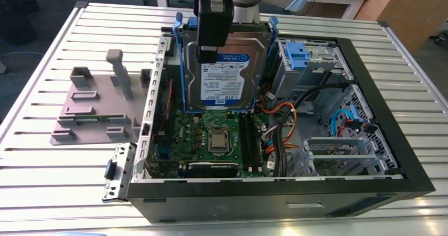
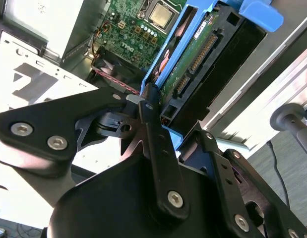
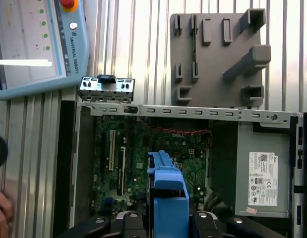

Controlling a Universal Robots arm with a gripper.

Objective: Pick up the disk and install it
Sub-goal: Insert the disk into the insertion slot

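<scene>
Over the open computer case (image 1: 364,189), jaws clamp the disk (image 1: 225,71) upright between them.

Open computer case (image 1: 392,141) on slatted metal table (image 1: 42,157); green motherboard (image 1: 210,136) inside. Grey plastic fixture plate (image 1: 98,110) at case's 9 o'clock in exterior view. Teach pendant (image 3: 34,44) nearby.

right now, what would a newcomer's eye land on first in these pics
First, the disk in its blue bracket, held by the gripper above the open computer case, over the green motherboard in the exterior view. Next, the grey fixture plate with upright blocks, lying on the slatted table at the exterior view's left of the case. In the first wrist view, a teach pendant lies on the table beyond the case.
</scene>
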